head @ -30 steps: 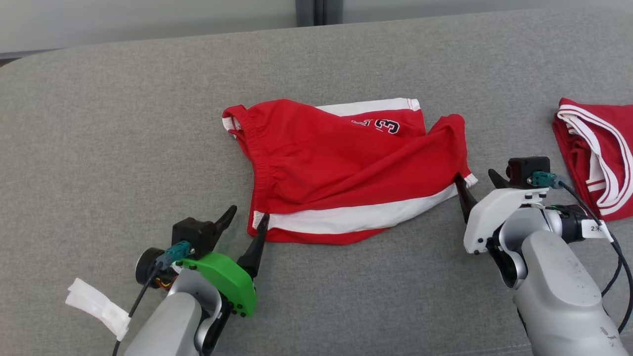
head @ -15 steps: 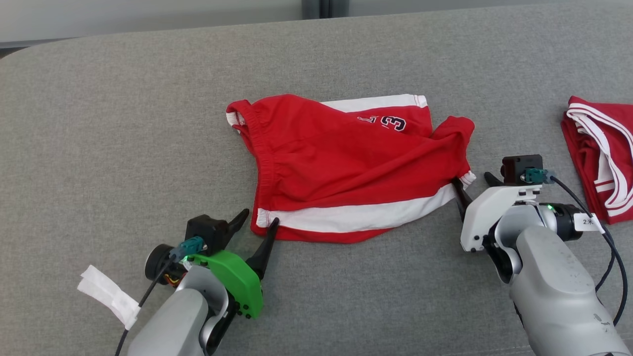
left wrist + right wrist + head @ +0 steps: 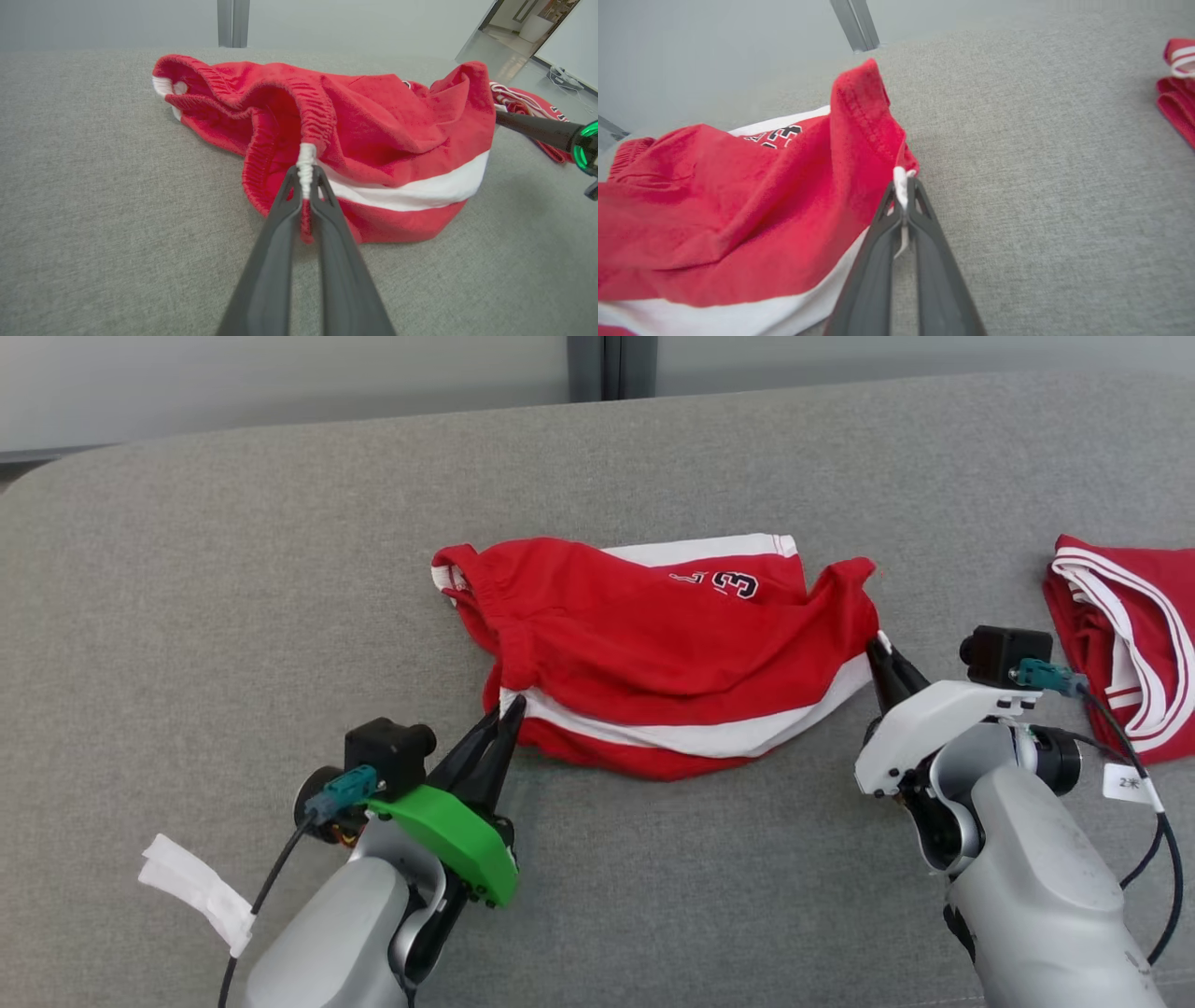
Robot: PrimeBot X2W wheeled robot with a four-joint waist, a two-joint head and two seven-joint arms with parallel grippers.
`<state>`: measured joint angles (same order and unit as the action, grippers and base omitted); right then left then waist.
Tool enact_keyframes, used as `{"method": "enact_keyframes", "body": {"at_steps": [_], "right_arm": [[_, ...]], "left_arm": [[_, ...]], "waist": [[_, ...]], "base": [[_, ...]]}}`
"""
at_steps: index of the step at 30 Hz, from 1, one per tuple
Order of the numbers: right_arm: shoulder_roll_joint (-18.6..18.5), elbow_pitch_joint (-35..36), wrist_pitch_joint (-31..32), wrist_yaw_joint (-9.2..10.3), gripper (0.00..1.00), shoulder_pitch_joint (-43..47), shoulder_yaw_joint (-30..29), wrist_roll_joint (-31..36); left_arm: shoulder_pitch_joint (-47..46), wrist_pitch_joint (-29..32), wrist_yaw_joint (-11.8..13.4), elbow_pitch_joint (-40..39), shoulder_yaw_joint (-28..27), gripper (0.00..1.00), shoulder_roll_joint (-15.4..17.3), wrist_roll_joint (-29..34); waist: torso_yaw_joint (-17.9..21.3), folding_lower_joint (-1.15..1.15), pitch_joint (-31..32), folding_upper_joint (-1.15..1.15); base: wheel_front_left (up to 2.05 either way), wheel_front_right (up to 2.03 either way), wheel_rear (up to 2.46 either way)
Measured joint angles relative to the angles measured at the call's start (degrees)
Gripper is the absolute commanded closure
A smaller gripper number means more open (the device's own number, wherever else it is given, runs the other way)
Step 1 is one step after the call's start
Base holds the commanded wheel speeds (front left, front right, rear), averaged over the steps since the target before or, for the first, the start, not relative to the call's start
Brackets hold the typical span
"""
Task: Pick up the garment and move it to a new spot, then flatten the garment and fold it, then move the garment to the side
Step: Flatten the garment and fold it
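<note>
**Left hand**: nearest, lower left, on the green-cowled wrist. Its fingers are pressed together, pinching the bunched white end of the stripe at the waistband corner of the red shorts. The left wrist view shows a tuft of white cloth nipped between the tips.

**Right hand**: lower right, on the white-cowled wrist. Its fingers are pressed together, pinching the white hem corner at the leg end of the shorts.

**Red shorts:** in the middle of the tabletop, strung between the two hands. They are rumpled, with a white stripe along the near side and a printed "3" toward the far side. The two pinched corners ride a little high, while the bulk lies on the grey cover.

**Second red-and-white garment**: a bundle at the right margin, just beyond the right wrist and apart from the shorts.

**Tabletop:** grey fabric cover with a rounded far-left corner. Its far edge meets a pale wall.

**Progress (judged):** both grasps are set, so the pick-up looks begun, though the bulk of the shorts is not yet off the cover. The carry to a new spot, flattening, folding and the final shift aside all remain.

**Room (judged):**
- **Left and near side:** wide bare stretches lie here.
- **Far side:** a bare band runs behind the shorts up to the far edge.
- **Right:** the second garment crowds this side, so sweeping that way risks snagging it.
</note>
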<state>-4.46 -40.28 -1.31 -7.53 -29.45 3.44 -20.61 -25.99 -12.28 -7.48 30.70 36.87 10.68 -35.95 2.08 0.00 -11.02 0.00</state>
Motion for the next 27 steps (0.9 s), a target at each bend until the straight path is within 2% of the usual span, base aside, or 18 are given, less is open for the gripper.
{"method": "enact_keyframes", "body": {"at_steps": [8,14,17,20,22,25,27], "right_arm": [[-0.58,20.82,3.58,0.02,1.0,7.2,-2.67,-9.11],[-0.42,38.34,9.51,0.04,1.0,8.83,-6.08,-12.81],[0.03,42.54,12.57,0.04,1.0,5.41,-7.03,-13.36],[0.05,43.69,15.46,0.05,1.0,-2.03,-8.57,-11.59],[0.05,41.69,16.25,0.05,1.0,-8.75,-9.0,-9.4],[0.27,35.24,15.13,0.05,1.0,-19.79,-8.45,-6.35],[0.48,29.34,11.36,0.04,1.0,-27.13,-8.2,-2.89]], "left_arm": [[0.53,-0.92,0.0,-15.01,-1.65,1.0,2.64,-8.65],[-1.36,3.59,0.26,-23.61,-3.41,1.0,3.77,-13.02],[-5.55,6.22,0.97,-24.85,-4.31,1.0,3.52,-14.14],[-13.67,7.77,1.55,-23.51,-5.06,1.0,2.5,-13.12],[-19.34,8.66,1.87,-20.56,-5.26,1.0,1.82,-11.76],[-27.78,9.13,1.92,-14.54,-4.79,1.0,2.2,-7.6],[-33.38,7.65,1.9,-10.06,-4.97,1.0,2.52,-5.06]], "waist": [[1.42,0.0,2.66,0.0],[2.72,0.0,2.33,0.0],[3.11,0.0,0.75,0.0],[3.45,0.0,-1.64,0.0],[3.63,0.0,-3.62,0.0],[3.75,0.0,-7.26,0.0],[3.83,0.0,-10.02,0.0]], "base": [[0.0,0.0,0.0],[0.0,0.0,0.0],[0.0,0.0,0.0],[0.0,0.0,0.0],[0.0,0.0,0.0],[0.0,0.0,0.0],[0.0,0.0,0.0]]}}
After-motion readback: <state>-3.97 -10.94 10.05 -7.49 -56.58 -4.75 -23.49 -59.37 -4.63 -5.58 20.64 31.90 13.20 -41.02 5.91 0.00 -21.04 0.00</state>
